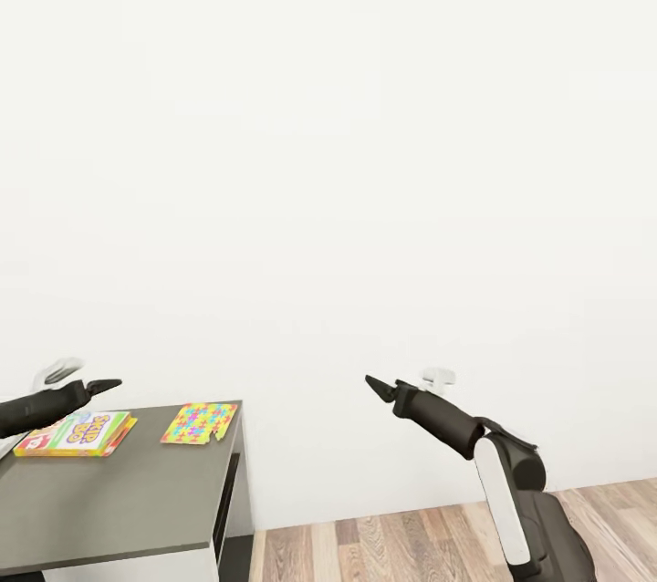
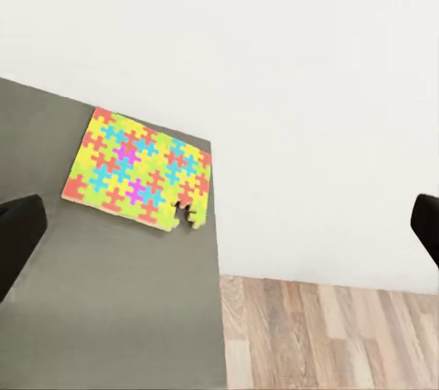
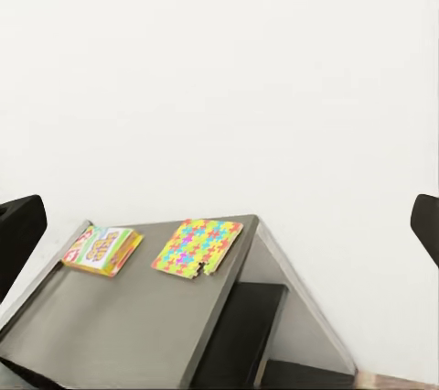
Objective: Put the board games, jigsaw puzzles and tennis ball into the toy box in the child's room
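Observation:
A white-green SKIP-BO board game (image 1: 75, 433) (image 3: 102, 250) lies flat on the dark grey table (image 1: 119, 500). Beside it, near the table's far corner, lies a jigsaw puzzle (image 1: 200, 422) (image 2: 137, 170) (image 3: 198, 245) of pink, yellow, green and blue pieces, with a piece coming loose at one corner. My left gripper (image 1: 111, 385) (image 2: 219, 230) hovers open in mid-air, facing the jigsaw puzzle. The right gripper (image 1: 372, 383) (image 3: 219, 225) is open in mid-air off the table's right side, holding nothing. The toy box, tennis ball and bed are out of view.
A plain white wall stands close behind the table. The table's right end has an open dark shelf (image 3: 242, 335) beneath the top. Wood-plank floor (image 1: 411, 545) stretches to the right of the table, under my right arm.

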Robot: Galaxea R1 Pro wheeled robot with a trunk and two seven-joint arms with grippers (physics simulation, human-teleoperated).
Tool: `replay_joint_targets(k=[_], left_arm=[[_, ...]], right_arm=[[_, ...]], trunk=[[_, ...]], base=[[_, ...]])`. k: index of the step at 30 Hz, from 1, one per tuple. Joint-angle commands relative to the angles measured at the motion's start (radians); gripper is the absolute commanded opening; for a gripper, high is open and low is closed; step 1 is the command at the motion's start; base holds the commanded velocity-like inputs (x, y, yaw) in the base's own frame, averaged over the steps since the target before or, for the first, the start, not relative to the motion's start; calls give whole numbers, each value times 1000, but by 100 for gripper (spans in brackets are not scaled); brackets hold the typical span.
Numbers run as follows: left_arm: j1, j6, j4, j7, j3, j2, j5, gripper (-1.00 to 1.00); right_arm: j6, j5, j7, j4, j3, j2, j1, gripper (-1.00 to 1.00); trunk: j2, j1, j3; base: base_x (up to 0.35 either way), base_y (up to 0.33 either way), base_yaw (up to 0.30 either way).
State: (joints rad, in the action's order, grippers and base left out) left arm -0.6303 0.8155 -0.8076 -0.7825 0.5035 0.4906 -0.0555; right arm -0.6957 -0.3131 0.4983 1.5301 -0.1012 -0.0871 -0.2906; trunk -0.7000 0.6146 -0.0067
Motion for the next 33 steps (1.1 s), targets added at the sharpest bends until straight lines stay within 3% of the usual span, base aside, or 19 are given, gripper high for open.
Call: replay_joint_targets(k=[1, 4, 10, 14, 17, 18, 19, 33], left_arm=[[-5, 6, -8, 66, 1, -25, -6, 100], [-10, 2, -42, 198, 1, -88, -6, 100], [-12, 0, -80, 282, -15, -142, -6, 100], [-12, 0, -87, 294, -52, -154, -3, 100], [-12, -1, -93, 307, -109, -157, 0, 100], [-12, -3, -93, 334, -147, -156, -1, 100], [-12, -3, -93, 343, -156, -157, 0, 100], [-12, -6, -93, 369, -175, -162, 3, 100]], right_arm=[[-8, -2, -24, -4, 7, -1, 0, 100], [-10, 0, -78, -12, 22, -2, -1, 100], [-10, 2, -127, -18, 53, -2, 0, 100], [-10, 3, -158, -18, 70, -2, 0, 100], [-10, 0, -195, -19, 79, -2, 0, 100], [-11, -1, -230, -20, 85, -3, 1, 100], [-11, 0, -242, -23, 89, -3, 0, 100], [-15, 0, -396, -108, 131, -14, -24, 100]], trunk=[[-1, 0, -1], [-1, 0, -1], [-1, 0, -1], [-1, 0, -1], [-1, 0, -1], [-1, 0, -1], [-1, 0, -1], [-1, 0, -1]], base=[[0, 0, 0], [0, 0, 0], [0, 0, 0], [2, 0, 0], [119, 0, 0], [277, 0, 0], [297, 0, 0], [102, 0, 0]])
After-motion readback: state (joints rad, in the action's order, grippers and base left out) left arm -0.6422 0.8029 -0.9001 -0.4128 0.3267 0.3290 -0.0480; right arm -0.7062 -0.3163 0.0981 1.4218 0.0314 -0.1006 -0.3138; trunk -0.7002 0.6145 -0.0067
